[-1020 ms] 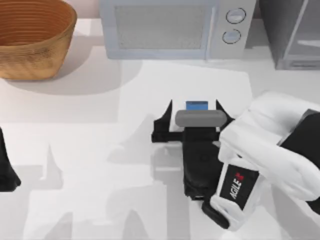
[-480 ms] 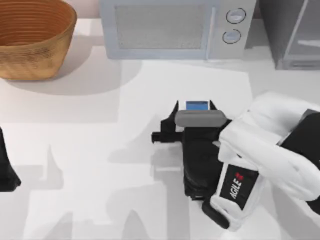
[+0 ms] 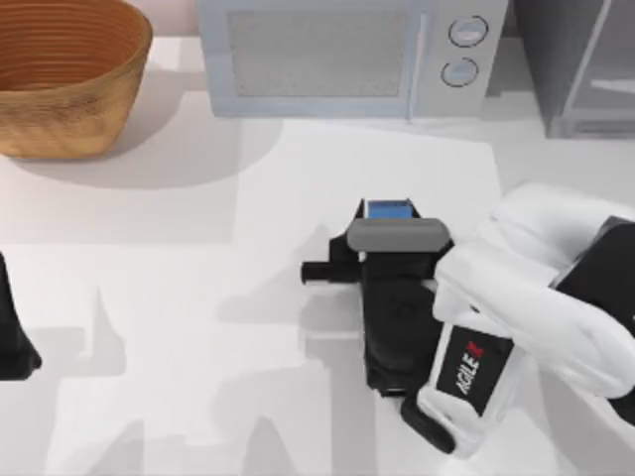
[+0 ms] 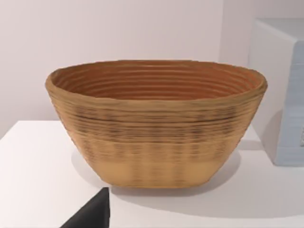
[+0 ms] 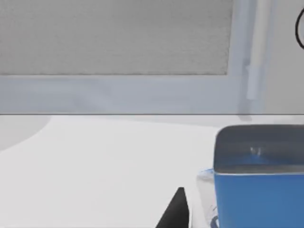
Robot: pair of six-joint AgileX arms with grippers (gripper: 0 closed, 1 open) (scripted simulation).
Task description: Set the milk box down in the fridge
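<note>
Milk box (image 3: pixel 389 209) stands upright on the white table (image 3: pixel 198 297), at mid-depth and slightly right of centre in the top view, directly in front of the microwave (image 3: pixel 347 55). From above, only its blue top is visible, framed by the right gripper (image 3: pixel 389 211).

Right gripper status: the two dark fingers lie close against the left and right sides of the carton, with no visible gap. Judged from the top view, the gripper is clenched on the milk box. In the right wrist view the carton (image 5: pixel 259 175) sits very near the lens, with one dark fingertip (image 5: pixel 175 211) just beside it.

Left arm (image 3: pixel 15 332): parked at the table's left edge, well apart from the carton. Its wrist camera faces the wicker basket (image 4: pixel 156 121). Whether its fingers are spread or closed cannot be told.

Governing relation: the fridge (image 3: pixel 585 64) stands at the far right corner, to the right of the microwave. From the carton it lies to the right and farther back. The right arm is the nearer one and already surrounds the carton, so it is the appropriate arm for the transfer.

Carton long axis: vertical. The likely requirement is to lift, carry right and rearward, and keep the carton upright. How far the pale-framed door stands open cannot be determined.
</note>
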